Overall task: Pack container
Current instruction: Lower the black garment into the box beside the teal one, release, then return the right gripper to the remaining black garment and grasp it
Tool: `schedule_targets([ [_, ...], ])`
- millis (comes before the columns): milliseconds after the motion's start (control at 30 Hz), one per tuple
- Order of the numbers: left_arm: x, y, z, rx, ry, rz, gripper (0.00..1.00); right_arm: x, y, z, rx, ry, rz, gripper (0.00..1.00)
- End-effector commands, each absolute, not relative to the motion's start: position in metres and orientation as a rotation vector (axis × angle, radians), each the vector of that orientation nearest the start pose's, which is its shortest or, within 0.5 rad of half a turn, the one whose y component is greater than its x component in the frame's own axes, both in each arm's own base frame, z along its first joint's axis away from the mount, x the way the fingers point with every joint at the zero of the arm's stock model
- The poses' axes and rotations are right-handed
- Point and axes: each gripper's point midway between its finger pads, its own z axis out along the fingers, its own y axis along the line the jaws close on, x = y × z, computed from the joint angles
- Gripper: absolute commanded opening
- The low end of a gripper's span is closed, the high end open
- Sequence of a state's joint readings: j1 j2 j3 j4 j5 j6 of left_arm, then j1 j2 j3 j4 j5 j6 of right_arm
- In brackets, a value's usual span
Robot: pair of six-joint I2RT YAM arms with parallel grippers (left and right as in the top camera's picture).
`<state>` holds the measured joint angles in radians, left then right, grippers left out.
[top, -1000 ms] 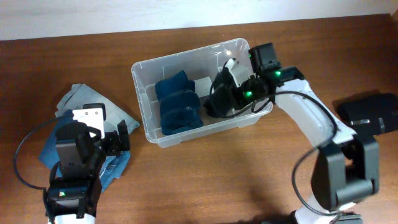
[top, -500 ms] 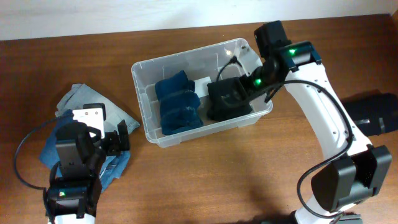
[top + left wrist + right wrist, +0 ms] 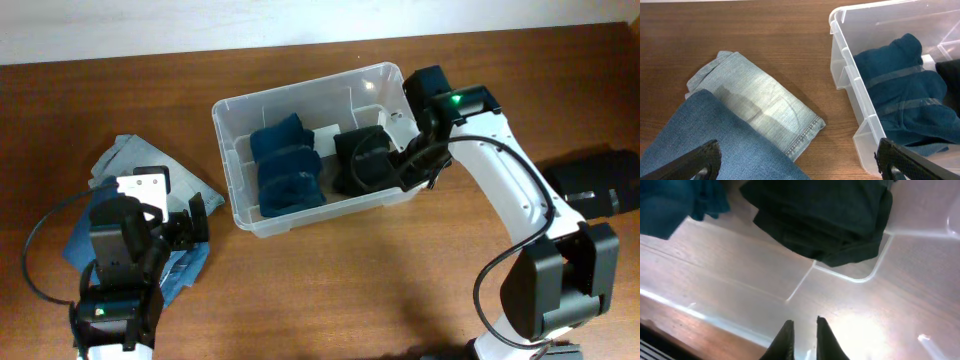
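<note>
Two right fingers [image 3: 785, 339] nearly together, empty, inside the container [image 3: 240, 150].

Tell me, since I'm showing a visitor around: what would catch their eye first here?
The clear container at the centre stands out, with folded teal cloth in its left part and a black bundle in its right. The right arm reaches in, jaws close together by the black bundle. Folded denim lies left of it, under the left arm's open jaws.
</note>
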<state>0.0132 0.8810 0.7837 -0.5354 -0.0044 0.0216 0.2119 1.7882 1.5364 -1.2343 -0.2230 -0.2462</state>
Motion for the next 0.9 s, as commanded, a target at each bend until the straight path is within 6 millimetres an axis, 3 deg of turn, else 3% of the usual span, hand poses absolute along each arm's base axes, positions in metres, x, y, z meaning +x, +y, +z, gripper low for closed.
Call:
schedule_targets([
  [0,0.302,0.004,0.216,0.002,2.185,0.022,0.99,0.322,0.105,0.120,-0.695,3.010,0.305,0.04],
  [133,0.302,0.004,0.216,0.002,2.185,0.022,0.99,0.314,0.103,0.121,-0.673,3.051,0.315,0.04],
  [267,0.303,0.004,0.218,0.002,2.178,0.022,1.00,0.325,0.105,0.125,-0.666,3.004,0.305,0.04],
  [333,0.304,0.004,0.218,0.002,2.174,0.022,1.00,0.338,0.108,0.136,-0.638,2.954,0.300,0.04],
  [433,0.304,0.004,0.219,0.002,2.174,0.022,0.99,0.360,0.101,0.171,-0.539,2.860,0.230,0.05],
  [567,0.304,0.004,0.219,0.002,2.174,0.022,0.99,0.389,0.049,0.243,-0.132,2.684,0.121,0.35],
  [600,0.304,0.004,0.219,0.002,2.174,0.022,0.99,0.392,0.028,0.260,-0.013,2.636,0.120,0.56],
  [700,0.304,0.004,0.219,0.002,2.174,0.022,0.99,0.389,-0.032,0.286,0.271,2.534,0.138,0.92],
  [733,0.304,0.004,0.219,0.002,2.174,0.022,0.99,0.386,-0.054,0.290,0.345,2.509,0.170,0.99],
  [867,0.305,0.004,0.220,0.002,2.166,0.022,1.00,0.359,-0.143,0.278,0.680,2.456,0.230,0.98],
])
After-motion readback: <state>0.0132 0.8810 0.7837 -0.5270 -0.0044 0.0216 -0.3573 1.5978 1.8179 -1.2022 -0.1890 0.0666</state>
